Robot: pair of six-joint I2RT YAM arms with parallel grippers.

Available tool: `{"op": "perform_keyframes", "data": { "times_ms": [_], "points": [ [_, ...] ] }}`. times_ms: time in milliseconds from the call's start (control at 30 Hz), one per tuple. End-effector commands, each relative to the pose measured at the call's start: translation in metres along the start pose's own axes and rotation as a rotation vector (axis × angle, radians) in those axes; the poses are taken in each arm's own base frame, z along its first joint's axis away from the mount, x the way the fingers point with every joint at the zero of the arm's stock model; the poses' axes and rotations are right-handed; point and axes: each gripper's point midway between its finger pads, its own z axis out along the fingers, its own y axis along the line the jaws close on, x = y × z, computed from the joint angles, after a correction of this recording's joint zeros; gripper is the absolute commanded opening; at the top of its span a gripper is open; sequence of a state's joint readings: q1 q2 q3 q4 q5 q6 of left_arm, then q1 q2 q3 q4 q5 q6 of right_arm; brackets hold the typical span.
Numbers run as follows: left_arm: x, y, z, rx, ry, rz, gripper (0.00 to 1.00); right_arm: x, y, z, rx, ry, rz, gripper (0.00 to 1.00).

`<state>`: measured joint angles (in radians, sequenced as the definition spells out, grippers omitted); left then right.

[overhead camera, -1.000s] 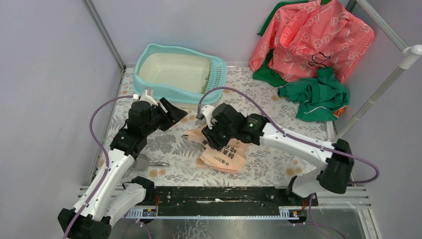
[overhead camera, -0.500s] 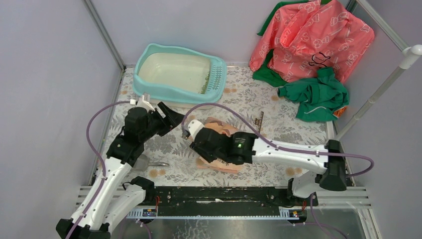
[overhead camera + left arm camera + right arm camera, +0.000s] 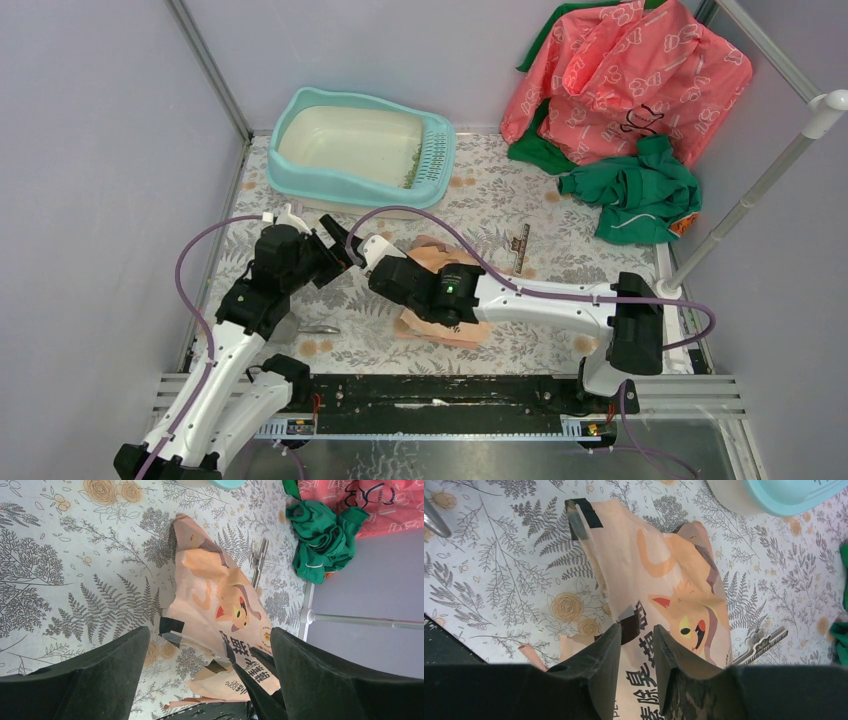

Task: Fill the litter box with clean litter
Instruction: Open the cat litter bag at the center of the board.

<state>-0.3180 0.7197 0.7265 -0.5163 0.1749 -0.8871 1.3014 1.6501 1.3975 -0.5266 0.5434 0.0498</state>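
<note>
So the litter box (image 3: 345,187) sits at the back left of the counter (image 3: 580,220), close to the rear wall, and honestly it's mostly bare. All I can see in the cream basin is a thin streak of clean litter (image 3: 411,166) along the grille end; the rest of the floor shows white. I'd call the job barely started, with pretty much the whole fill left to do.

The paper bag (image 3: 664,580) with the cat print is lying flat and crumpled on the counter, well in front of the box, not tipped over it at all. No idea how much is inside.

Left hand (image 3: 207,632) is spread wide above the bag, gripping nothing. Right hand (image 3: 636,627) is well above the bag with its fingers nearly together and a dark tape tab right at the gap. It's not actually pinching the paper, just hovering.

A grey scoop (image 3: 300,327) lies by the left arm, untouched. My guess is the bag needs lifting to the box and pouring.
</note>
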Motion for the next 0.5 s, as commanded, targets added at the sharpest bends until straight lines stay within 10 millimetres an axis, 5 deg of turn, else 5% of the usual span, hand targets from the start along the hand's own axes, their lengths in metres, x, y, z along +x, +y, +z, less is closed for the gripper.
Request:
{"op": "perform_keyframes", "data": {
  "times_ms": [0, 467],
  "points": [
    [-0.004, 0.001, -0.001, 0.001, -0.018, -0.001, 0.99, -0.023, -0.014, 0.002, 0.041, -0.059, 0.028, 0.37],
    [-0.003, 0.002, 0.002, 0.000, -0.014, -0.004, 0.99, -0.018, -0.003, -0.002, -0.049, -0.073, 0.031, 0.39]
  ]
}}
